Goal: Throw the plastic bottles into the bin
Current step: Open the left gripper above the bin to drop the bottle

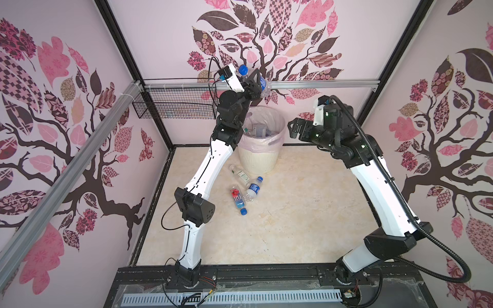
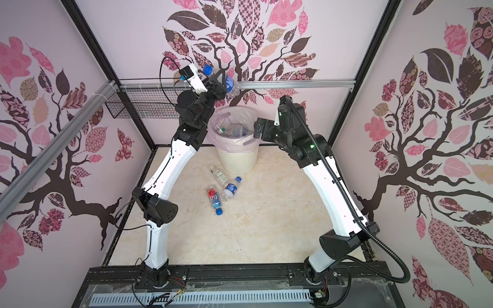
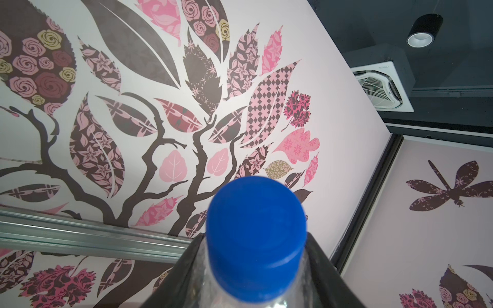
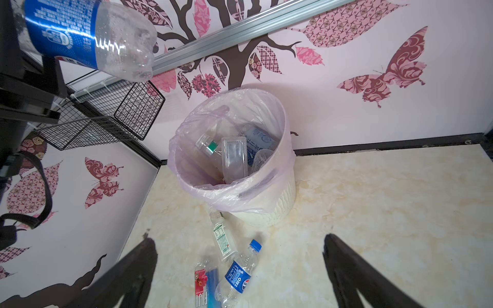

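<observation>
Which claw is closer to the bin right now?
Right. The right claw hangs open just beside the bin; the left claw grips a bottle high above it.

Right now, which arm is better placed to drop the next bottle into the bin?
Left. The left gripper holds a blue-capped bottle high near the bin, so it probably just needs to let go over the opening. The right gripper is open and empty beside the rim.

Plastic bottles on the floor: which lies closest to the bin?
The clear white-labelled bottle, beside the cream ribbed plastic bin; it alone lacks a blue cap.
</observation>
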`<action>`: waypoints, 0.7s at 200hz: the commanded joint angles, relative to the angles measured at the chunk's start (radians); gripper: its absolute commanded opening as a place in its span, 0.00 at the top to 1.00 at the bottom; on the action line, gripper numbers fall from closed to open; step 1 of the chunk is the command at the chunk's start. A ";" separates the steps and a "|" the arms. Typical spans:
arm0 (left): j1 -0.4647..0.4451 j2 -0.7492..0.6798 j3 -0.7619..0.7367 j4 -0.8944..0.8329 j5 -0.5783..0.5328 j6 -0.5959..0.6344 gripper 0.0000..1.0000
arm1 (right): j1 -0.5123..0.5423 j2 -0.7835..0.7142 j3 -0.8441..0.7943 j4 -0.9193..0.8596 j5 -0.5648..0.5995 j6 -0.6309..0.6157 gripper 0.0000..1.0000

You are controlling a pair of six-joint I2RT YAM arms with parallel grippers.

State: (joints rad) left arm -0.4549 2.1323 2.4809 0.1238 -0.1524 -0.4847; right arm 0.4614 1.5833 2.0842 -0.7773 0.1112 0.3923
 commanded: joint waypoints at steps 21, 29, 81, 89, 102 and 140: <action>-0.024 0.081 -0.079 -0.047 0.007 -0.112 0.43 | -0.009 0.021 0.014 0.003 -0.016 -0.001 0.00; -0.033 0.082 -0.074 -0.070 0.011 -0.108 0.35 | -0.010 0.019 0.010 0.003 -0.020 0.000 0.01; -0.065 0.036 -0.054 -0.148 -0.052 -0.046 0.03 | -0.010 0.014 0.000 0.001 -0.040 0.016 0.00; -0.066 0.024 -0.065 -0.150 -0.054 -0.042 0.03 | -0.009 0.011 -0.002 0.001 -0.040 0.017 0.00; -0.068 0.008 -0.073 -0.158 -0.056 -0.039 0.03 | -0.009 0.002 -0.012 0.001 -0.039 0.021 0.00; -0.069 -0.024 -0.077 -0.184 -0.061 -0.029 0.03 | -0.009 -0.011 -0.026 0.001 -0.044 0.032 0.00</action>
State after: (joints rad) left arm -0.5251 2.1674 2.4306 -0.0402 -0.2008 -0.5400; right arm 0.4557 1.5833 2.0586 -0.7753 0.0761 0.4114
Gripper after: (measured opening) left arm 0.972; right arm 0.995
